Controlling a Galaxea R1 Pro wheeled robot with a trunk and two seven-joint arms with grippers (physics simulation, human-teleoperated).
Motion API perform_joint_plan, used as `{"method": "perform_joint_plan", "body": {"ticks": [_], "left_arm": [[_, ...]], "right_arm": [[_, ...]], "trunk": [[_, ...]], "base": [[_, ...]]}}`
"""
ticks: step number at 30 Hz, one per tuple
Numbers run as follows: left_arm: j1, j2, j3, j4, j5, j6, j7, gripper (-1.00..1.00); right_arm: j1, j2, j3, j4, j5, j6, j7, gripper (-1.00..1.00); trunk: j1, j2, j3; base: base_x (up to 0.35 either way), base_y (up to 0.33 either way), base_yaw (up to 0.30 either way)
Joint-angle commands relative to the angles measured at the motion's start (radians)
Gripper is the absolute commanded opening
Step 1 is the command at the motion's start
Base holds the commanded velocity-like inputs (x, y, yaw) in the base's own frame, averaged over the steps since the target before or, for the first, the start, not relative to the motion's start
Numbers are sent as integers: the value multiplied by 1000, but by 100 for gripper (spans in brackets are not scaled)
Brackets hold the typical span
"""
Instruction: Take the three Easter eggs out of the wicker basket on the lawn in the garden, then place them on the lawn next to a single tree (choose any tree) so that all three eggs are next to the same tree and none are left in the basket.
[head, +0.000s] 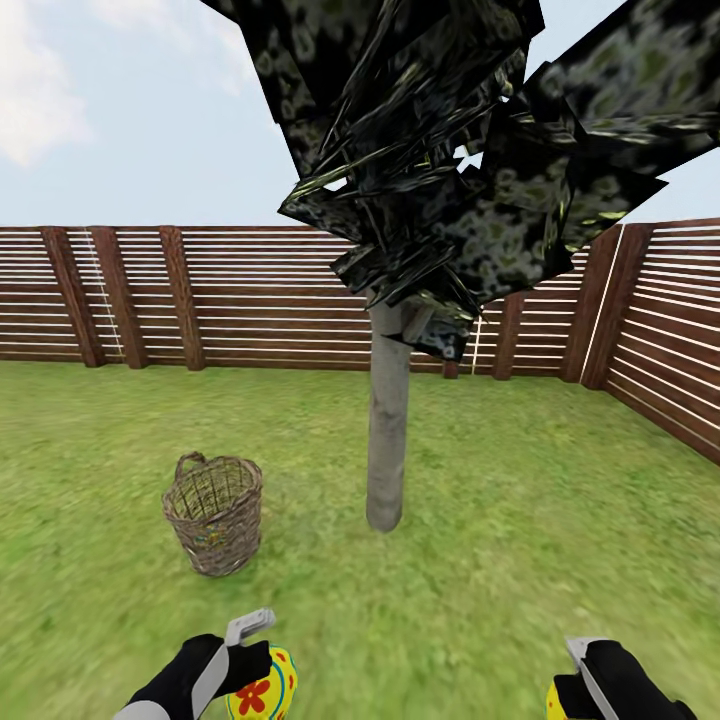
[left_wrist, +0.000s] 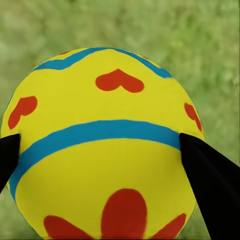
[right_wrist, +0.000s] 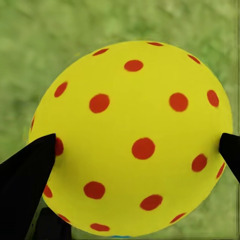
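The left claw (head: 248, 655) is clamped on an egg with blue bands and red hearts and petals (left_wrist: 102, 150), its dark fingers (left_wrist: 212, 192) pressed against the egg's two sides. The right claw (head: 572, 680) likewise grips a second egg, yellow with red dots (right_wrist: 132, 137), a fingertip (right_wrist: 27, 170) touching each flank. Both are held above grass.

From the head view, the left egg sits at about seven o'clock at the frame's lower edge, the right one at about five o'clock. Straight ahead at twelve o'clock stands the tree (head: 388, 440), its pale trunk rising from the lawn (head: 520, 520) into a dark mottled crown. The basket (head: 214, 512) stands upright at the lower left, left of the trunk and near it but apart. Whether the third egg lies inside cannot be told; the weave hides the bottom. The slat fence (head: 250, 300) closes the yard behind.

Judging by this, the carrying step is in hand: two eggs are out and facing the chosen tree. The next move calls for closing in on the trunk, lowering both arms to the grass near its foot, and opening each claw gently so the eggs do not roll off.
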Motion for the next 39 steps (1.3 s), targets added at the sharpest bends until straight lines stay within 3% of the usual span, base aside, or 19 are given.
{"method": "perform_joint_plan", "body": {"ticks": [1, 8, 23, 31, 35, 39], "left_arm": [[0, 5, 3, -2, 10, 7, 1, -100], [0, -8, 1, 4, 5, 6, 5, -100], [0, -11, 1, 5, 4, 5, 7, -100], [0, -18, 2, 6, 3, 5, 7, -100], [0, -21, 3, 8, 5, -55, 6, -100], [0, -21, 3, 8, 6, -67, 6, -100]], "right_arm": [[0, -5, -2, 4, 5, 5, 5, -100], [0, 26, -7, 37, 15, 4, 2, -100], [0, 26, -11, 37, 10, 5, -2, -100], [0, 26, -10, 37, 7, 5, -6, -100], [0, 26, -10, 37, 6, 5, -6, -100], [0, 26, -11, 36, 6, 5, -6, -100]], "trunk": [[0, -1, -1], [0, -1, -1], [0, -1, -1], [0, -1, -1], [0, -1, -1], [4, -8, -4]], "base": [[0, 0, 0], [192, 0, 0], [327, -1, 0], [302, -149, 0], [44, -30, 0], [2, -1, 0]]}}
